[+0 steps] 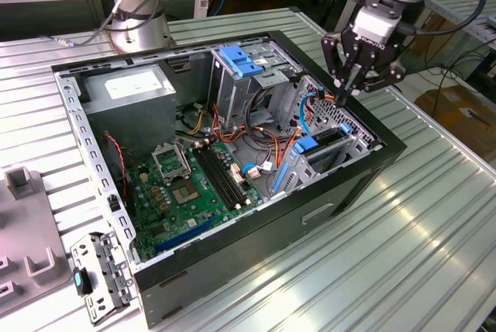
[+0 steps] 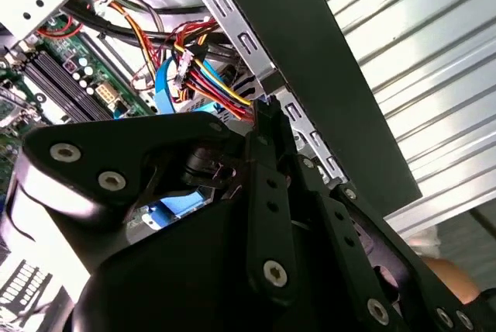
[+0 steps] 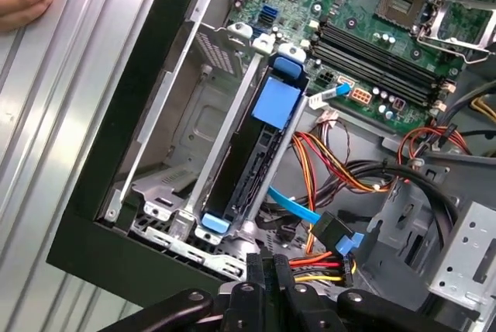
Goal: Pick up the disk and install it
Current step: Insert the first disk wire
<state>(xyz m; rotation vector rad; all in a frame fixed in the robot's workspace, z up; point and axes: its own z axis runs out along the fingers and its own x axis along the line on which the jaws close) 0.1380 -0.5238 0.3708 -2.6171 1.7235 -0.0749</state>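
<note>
Hovering above the drive cage (image 1: 355,129), our gripper (image 1: 342,93) has fingers closed on some cables, with the disk (image 3: 252,165) seated inside.

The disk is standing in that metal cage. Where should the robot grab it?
Probably by a blue end tab, coming straight in through the case's open side. The disk stands on edge with cage walls hugging its long sides, leaving just that upturned edge and the tabs free.

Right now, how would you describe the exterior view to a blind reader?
A shut robot gripper hangs above the drive cage of an open computer case, where the disk sits; the case rests on a ribbed metal table.
</note>
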